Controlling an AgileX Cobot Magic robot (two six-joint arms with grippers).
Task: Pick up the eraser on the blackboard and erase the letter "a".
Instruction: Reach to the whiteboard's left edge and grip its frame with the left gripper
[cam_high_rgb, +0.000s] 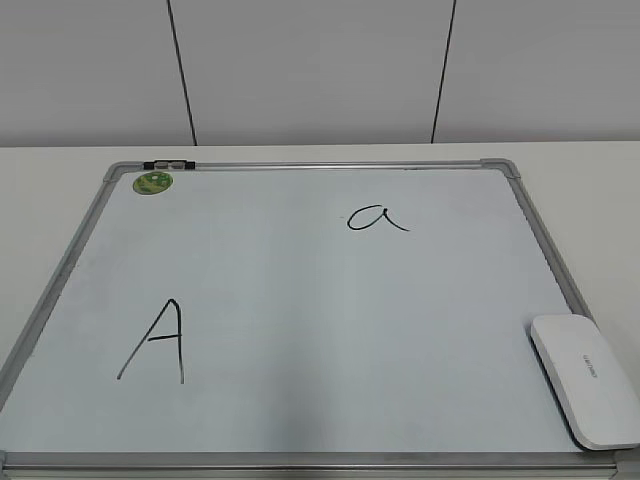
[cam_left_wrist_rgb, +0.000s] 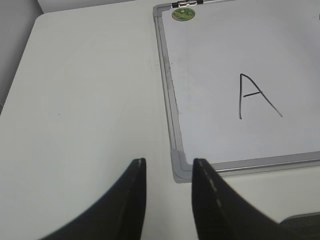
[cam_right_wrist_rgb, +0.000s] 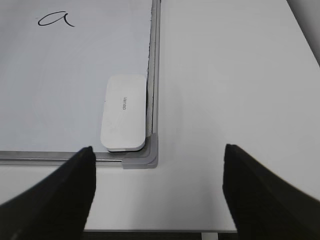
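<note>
The white eraser (cam_high_rgb: 583, 378) lies flat in the near right corner of the blackboard (cam_high_rgb: 300, 300), against the frame; it also shows in the right wrist view (cam_right_wrist_rgb: 124, 112). The small cursive letter "a" (cam_high_rgb: 376, 218) is at the board's far middle-right, and top left in the right wrist view (cam_right_wrist_rgb: 55, 19). My right gripper (cam_right_wrist_rgb: 158, 156) is open and empty, hovering over the table just in front of the board's near right corner. My left gripper (cam_left_wrist_rgb: 168, 165) is open and empty by the board's near left corner (cam_left_wrist_rgb: 181, 167). Neither gripper shows in the exterior view.
A large capital "A" (cam_high_rgb: 156, 342) is drawn at the board's near left. A round green sticker (cam_high_rgb: 153, 182) and a black clip (cam_high_rgb: 168, 163) sit at the far left corner. The board lies on a white table (cam_left_wrist_rgb: 85, 100); a grey wall stands behind.
</note>
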